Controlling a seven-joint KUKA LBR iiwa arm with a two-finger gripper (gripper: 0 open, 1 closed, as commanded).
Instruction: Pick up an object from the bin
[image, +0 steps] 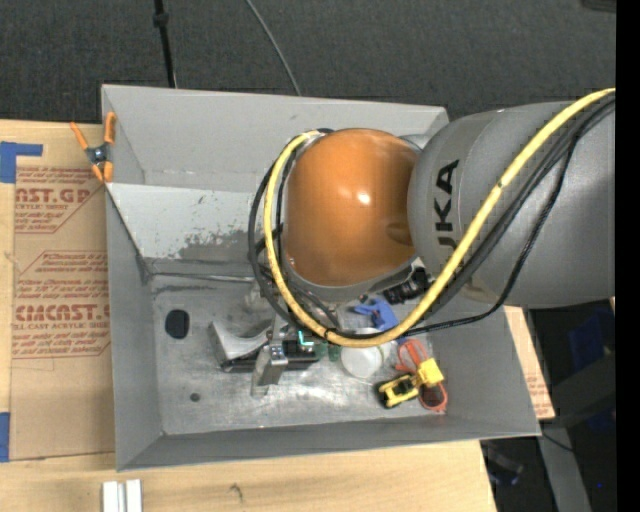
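Observation:
My gripper (262, 358) reaches out from under the arm's orange cover, low over the bin floor, left of the middle. A small green and black piece (300, 348) lies right beside it. A white round thing (360, 358) sits just to the right, partly under the cover. A dark round disc (177, 324) lies alone on the floor to the gripper's left, apart from it. I see nothing clearly held.
A blue thing (372, 316) peeks out under the cover. At the front right lie an orange-red piece (410, 350), a yellow and black tool (398, 390) and a red ring (435, 401). The arm and its cables hide the bin's right half.

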